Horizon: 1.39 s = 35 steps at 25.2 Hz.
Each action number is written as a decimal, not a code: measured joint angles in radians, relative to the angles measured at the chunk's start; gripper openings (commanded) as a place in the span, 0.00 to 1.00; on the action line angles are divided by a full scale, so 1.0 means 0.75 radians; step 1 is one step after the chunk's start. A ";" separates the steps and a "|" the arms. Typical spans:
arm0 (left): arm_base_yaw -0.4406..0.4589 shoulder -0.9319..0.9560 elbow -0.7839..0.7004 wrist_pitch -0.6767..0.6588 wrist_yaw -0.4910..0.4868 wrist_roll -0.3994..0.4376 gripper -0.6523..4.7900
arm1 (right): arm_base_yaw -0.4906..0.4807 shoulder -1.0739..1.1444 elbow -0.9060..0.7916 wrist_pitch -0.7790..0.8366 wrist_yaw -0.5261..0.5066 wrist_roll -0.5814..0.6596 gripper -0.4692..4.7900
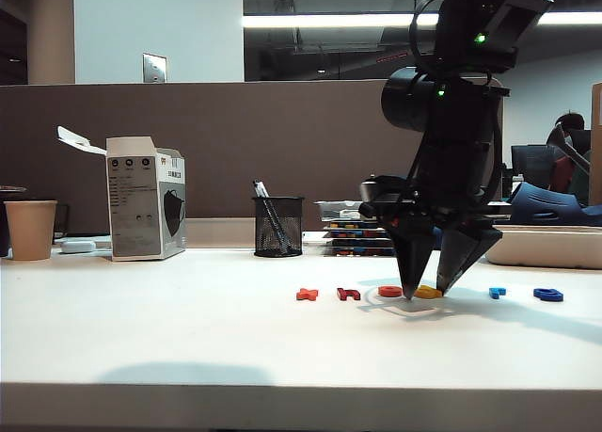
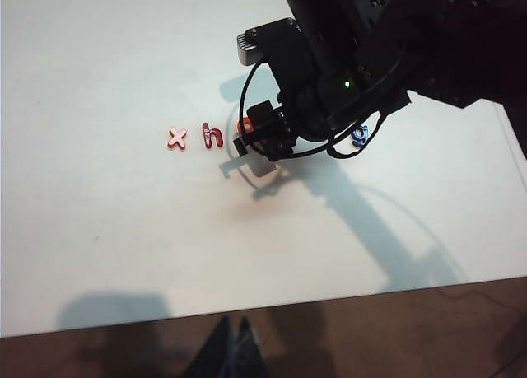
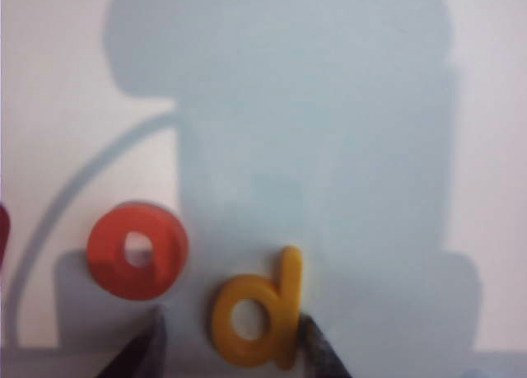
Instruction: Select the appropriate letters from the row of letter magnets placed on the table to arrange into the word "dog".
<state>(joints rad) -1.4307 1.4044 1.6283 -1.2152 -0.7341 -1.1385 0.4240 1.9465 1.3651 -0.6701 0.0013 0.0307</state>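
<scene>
While the right gripper [image 1: 429,286] stands nearly upright with its two dark fingertips [image 3: 317,353] down at the table [image 1: 141,338], its jaws are parted and straddle the yellow "d" [image 3: 257,316], one tip just beside the stem and the other on the bowl's side, between the "d" and the orange-red "o" [image 3: 137,249]; nothing is clamped yet, and whether either tip already touches the plastic cannot be told. That letter is, by its look, a small, flat, stiff piece of moulded plastic: very light, smooth, low against the white surface, so it is likely to skate or spin if one finger reaches it first. The best hold seems to be across the bowl and stem together, tips pressed right down so they catch the thin edge rather than ride over it. The "o" lies just beside it and could be nudged by the nearer finger. Further along the row of letter magnets, the dark red "h" [image 2: 213,136] and the orange cross-shaped letter [image 2: 177,137] sit on one side, the small light blue letter [image 1: 497,292] and the dark blue "g" [image 1: 547,295] on the other. The left gripper is shut, with nothing in it.
</scene>
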 measured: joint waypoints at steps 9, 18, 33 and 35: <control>-0.001 0.000 0.000 0.000 0.000 0.000 0.11 | -0.001 0.000 0.000 0.000 -0.001 0.002 0.35; -0.001 0.000 0.000 0.000 0.000 0.000 0.11 | -0.001 0.000 0.000 0.001 -0.002 0.003 0.30; -0.001 0.000 0.000 0.000 0.000 0.000 0.11 | -0.001 0.000 0.000 0.005 -0.002 0.002 0.25; -0.001 0.000 0.000 0.000 0.000 0.000 0.11 | -0.001 0.000 0.000 0.005 -0.002 0.003 0.25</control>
<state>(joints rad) -1.4311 1.4044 1.6283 -1.2152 -0.7341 -1.1385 0.4232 1.9465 1.3651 -0.6666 0.0002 0.0326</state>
